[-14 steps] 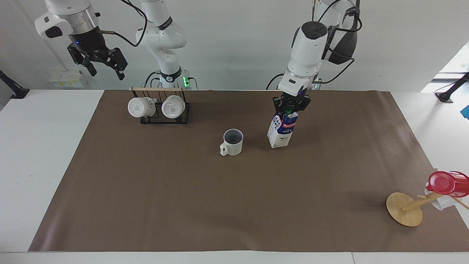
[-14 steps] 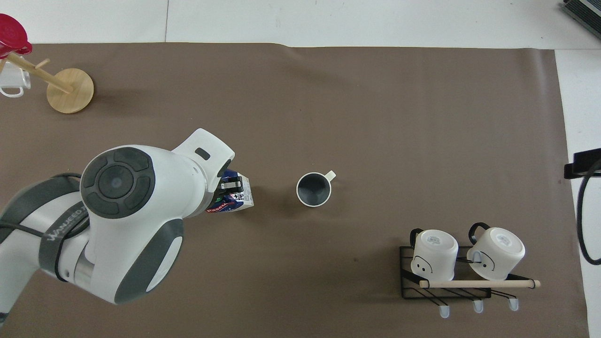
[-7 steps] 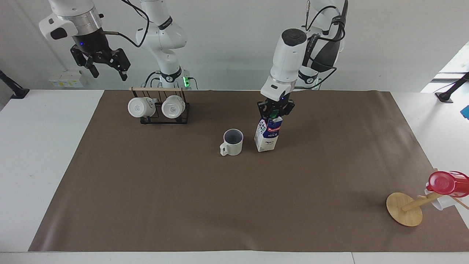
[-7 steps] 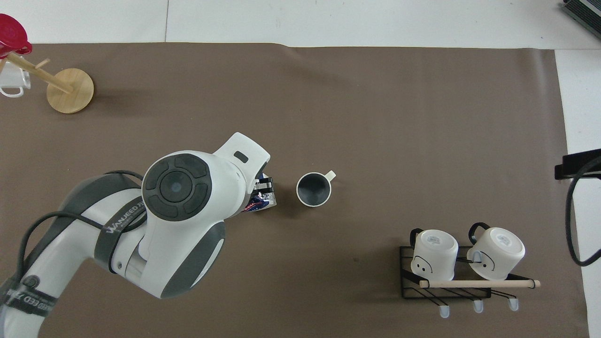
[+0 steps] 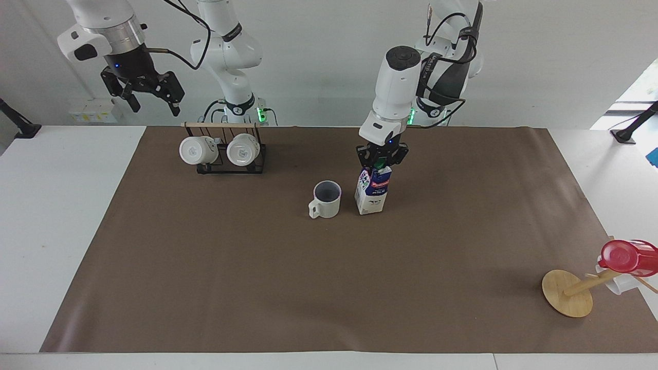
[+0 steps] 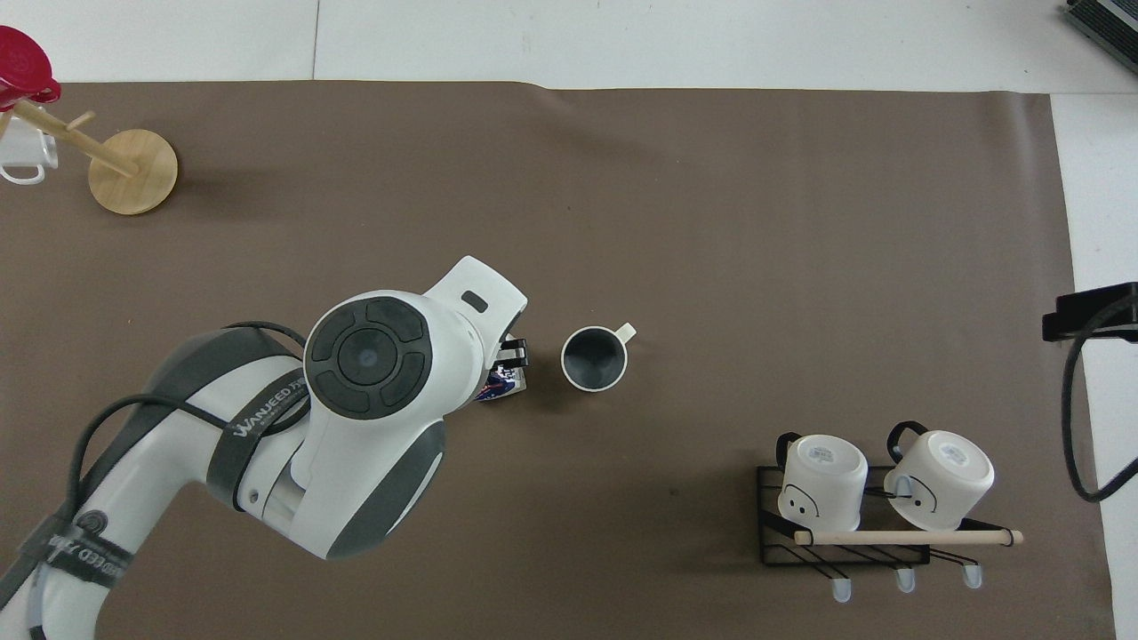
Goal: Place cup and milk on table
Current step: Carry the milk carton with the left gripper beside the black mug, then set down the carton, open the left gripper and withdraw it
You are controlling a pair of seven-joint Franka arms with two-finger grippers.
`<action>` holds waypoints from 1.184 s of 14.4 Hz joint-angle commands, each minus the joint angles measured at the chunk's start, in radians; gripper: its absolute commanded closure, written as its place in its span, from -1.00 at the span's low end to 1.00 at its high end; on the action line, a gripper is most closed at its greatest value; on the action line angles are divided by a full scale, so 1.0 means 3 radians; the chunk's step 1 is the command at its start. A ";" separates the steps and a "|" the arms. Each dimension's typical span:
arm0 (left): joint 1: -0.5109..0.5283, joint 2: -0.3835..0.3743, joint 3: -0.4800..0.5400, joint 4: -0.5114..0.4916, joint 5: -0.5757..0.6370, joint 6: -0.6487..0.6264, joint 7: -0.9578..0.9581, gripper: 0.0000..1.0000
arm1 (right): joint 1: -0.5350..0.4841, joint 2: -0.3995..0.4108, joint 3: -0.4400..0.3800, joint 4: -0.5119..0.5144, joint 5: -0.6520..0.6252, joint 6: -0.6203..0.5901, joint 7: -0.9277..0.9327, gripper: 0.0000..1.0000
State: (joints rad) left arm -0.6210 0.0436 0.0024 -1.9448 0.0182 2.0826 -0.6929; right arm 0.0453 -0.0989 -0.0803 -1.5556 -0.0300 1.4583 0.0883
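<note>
The left gripper [image 5: 381, 159] is clamped on the top of the milk [image 5: 372, 191], a tall blue-and-white carton with a green cap and a red band. The carton stands upright with its base on or just above the brown paper; which one cannot be told. The right gripper [image 5: 145, 95] hangs high in the air above the right arm's end of the table [image 5: 61, 205], its fingers spread wide and holding nothing; that arm waits.

Nearest the robots, a black wire rack [image 5: 230, 163] with a wooden rail holds two white mugs [image 5: 198, 150] on their sides. Farther out, near the middle of the paper, the cup [image 5: 326, 199] stands upright just beside the carton, apart from it. It is cream-white with a dark inside, its handle turned away from the robots.

Farthest out, at the left arm's end, a wooden mug tree [image 5: 568, 293] with a round base carries a red cup [image 5: 627, 257].
</note>
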 commanded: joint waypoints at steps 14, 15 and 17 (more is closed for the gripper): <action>-0.0062 0.0070 0.0054 0.0019 0.0098 0.0079 0.0239 -1.00 | -0.0064 0.0017 -0.0003 0.0076 0.0054 -0.0130 -0.0054 -1.00; -0.0062 0.0070 0.0054 0.0045 0.0098 0.0058 0.0244 -1.00 | -0.0074 0.0048 -0.0008 0.0138 0.0084 -0.0146 -0.0054 -1.00; -0.0037 0.0054 0.0048 0.0111 0.0093 0.0012 0.0249 -1.00 | -0.0064 0.0089 -0.0008 0.0149 0.0100 -0.0111 -0.0054 -1.00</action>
State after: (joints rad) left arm -0.6218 0.0614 0.0039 -1.9383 0.0222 2.0968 -0.6249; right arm 0.0404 -0.0949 -0.0875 -1.5415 -0.0237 1.4367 0.0883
